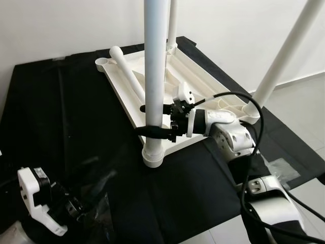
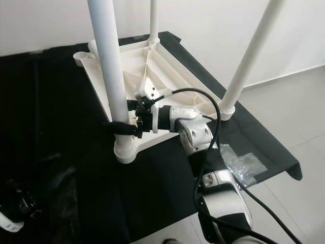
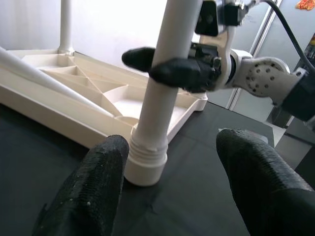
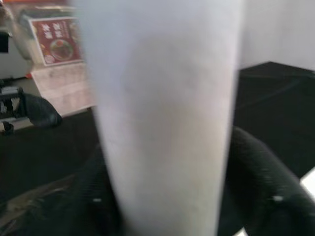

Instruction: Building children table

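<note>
The upturned white plastic tabletop (image 1: 175, 76) lies on a black cloth (image 1: 76, 117), with the near-corner table leg (image 1: 154, 66) standing in its socket (image 1: 153, 152) at six o'clock of the top. The right gripper (image 1: 155, 119) pinches that leg just above the socket; turn it squarely about its axis, pressing down, to seat it. The left gripper (image 3: 172, 182), fingers spread, waits low at seven o'clock; a loose leg (image 1: 129, 76) lies in the tray.

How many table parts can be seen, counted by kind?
Upside-down white tabletop: 1
Legs standing in corner sockets: 3 (near leg, held by the right gripper; far leg; right-side leg)
Loose leg lying on the tabletop: 1
Total: 5
</note>
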You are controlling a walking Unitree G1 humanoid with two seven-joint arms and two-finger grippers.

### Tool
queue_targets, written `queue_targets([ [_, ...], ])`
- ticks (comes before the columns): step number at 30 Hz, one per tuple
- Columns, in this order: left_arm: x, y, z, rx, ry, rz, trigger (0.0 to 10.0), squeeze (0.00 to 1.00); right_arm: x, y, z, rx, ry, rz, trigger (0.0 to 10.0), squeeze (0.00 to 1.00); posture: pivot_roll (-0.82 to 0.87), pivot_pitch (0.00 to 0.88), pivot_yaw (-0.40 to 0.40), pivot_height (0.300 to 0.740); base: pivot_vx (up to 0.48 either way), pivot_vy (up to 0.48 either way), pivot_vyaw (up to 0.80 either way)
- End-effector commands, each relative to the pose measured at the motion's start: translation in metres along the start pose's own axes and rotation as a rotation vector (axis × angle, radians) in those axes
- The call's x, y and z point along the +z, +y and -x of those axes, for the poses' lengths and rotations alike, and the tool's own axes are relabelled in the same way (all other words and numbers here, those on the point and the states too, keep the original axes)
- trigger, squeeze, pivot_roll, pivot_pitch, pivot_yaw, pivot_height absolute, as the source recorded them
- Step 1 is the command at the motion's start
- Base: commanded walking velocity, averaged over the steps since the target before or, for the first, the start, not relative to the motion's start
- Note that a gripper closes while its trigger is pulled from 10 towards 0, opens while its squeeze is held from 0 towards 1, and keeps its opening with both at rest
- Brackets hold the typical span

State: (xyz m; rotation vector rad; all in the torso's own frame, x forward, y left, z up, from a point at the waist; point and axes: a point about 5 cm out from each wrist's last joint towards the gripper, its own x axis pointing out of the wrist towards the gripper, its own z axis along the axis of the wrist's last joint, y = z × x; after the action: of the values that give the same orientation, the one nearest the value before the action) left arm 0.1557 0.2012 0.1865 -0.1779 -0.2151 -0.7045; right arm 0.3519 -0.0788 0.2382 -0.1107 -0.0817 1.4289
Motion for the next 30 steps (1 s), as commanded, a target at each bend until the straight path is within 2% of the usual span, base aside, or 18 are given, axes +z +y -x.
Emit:
queue_targets([
  [1,-0.001,-0.002,0.000,0.001,0.007,0.007,10.0,0.00,0.003,-0.003,0.002,0.007,-0.037,0.006,0.0,0.00,0.00,0.143,-0.024,0.740,0.000,0.000,0.00],
  [10,-0.001,-0.003,-0.001,-0.003,0.003,0.008,10.0,0.00,-0.002,-0.002,0.008,-0.012,-0.057,-0.005,0.0,0.00,-0.02,0.148,-0.022,0.740,0.000,0.000,0.00],
  [12,-0.001,-0.002,-0.002,-0.005,0.000,0.008,10.0,0.00,-0.007,-0.001,0.013,-0.087,-0.063,-0.016,0.0,0.00,-0.02,0.150,-0.024,0.740,0.000,0.000,0.00],
  [13,-0.001,-0.002,-0.002,-0.005,0.000,0.008,10.0,0.00,-0.007,-0.001,0.013,-0.087,-0.063,-0.016,0.0,0.00,-0.02,0.150,-0.024,0.740,0.000,0.000,0.00],
  [15,-0.001,-0.002,-0.003,-0.005,-0.003,0.005,10.0,0.00,-0.022,0.004,0.012,-0.282,-0.036,-0.049,0.0,0.00,-0.03,0.154,-0.029,0.740,0.000,0.000,0.00],
  [16,0.000,-0.001,-0.002,-0.003,-0.004,0.003,10.0,0.00,-0.037,0.006,0.013,-0.633,0.034,-0.020,0.0,0.00,-0.03,0.157,-0.027,0.740,0.000,0.000,0.00],
  [17,0.000,0.000,-0.002,-0.002,-0.005,0.001,10.0,0.00,-0.045,0.008,0.018,-0.889,0.075,0.015,0.0,0.00,-0.03,0.157,-0.027,0.740,0.000,0.000,0.00],
  [18,0.000,0.000,-0.002,-0.002,-0.005,0.001,10.0,0.00,-0.045,0.008,0.018,-0.889,0.075,0.015,0.0,0.00,-0.03,0.157,-0.027,0.740,0.000,0.000,0.00],
  [19,0.001,0.001,-0.003,-0.001,-0.007,0.000,10.0,0.00,-0.053,0.026,0.016,-0.952,0.085,-0.003,0.0,0.00,-0.03,0.162,-0.016,0.740,0.000,0.000,0.00],
  [20,0.001,0.001,-0.003,-0.001,-0.009,0.000,10.0,0.00,-0.055,0.040,0.014,-0.965,0.076,0.002,0.0,0.00,-0.03,0.162,-0.016,0.740,0.000,0.000,0.00],
  [21,0.001,0.001,-0.003,-0.001,-0.009,0.000,10.0,0.00,-0.055,0.040,0.014,-0.965,0.076,0.002,0.0,0.00,-0.03,0.162,-0.016,0.740,0.000,0.000,0.00],
  [22,0.001,0.001,-0.004,-0.001,-0.009,-0.001,10.0,0.00,-0.055,0.048,0.011,-0.925,0.060,-0.004,0.0,0.00,-0.03,0.162,-0.016,0.740,0.000,0.000,0.00],
  [23,0.001,0.001,-0.004,-0.001,-0.009,-0.001,10.0,0.00,-0.055,0.048,0.011,-0.925,0.060,-0.004,0.0,0.00,-0.03,0.162,-0.016,0.740,0.000,0.000,0.00],
  [26,0.000,0.002,-0.008,-0.016,-0.012,0.004,10.0,0.00,-0.056,0.051,-0.002,-0.824,0.046,-0.034,0.0,0.00,-0.04,0.147,-0.013,0.740,0.000,0.000,0.00],
  [30,0.000,0.003,-0.009,-0.017,-0.015,0.001,10.0,0.00,-0.056,0.051,-0.004,-0.838,0.059,-0.051,0.0,0.00,-0.04,0.145,-0.014,0.740,0.000,0.000,0.00],
])
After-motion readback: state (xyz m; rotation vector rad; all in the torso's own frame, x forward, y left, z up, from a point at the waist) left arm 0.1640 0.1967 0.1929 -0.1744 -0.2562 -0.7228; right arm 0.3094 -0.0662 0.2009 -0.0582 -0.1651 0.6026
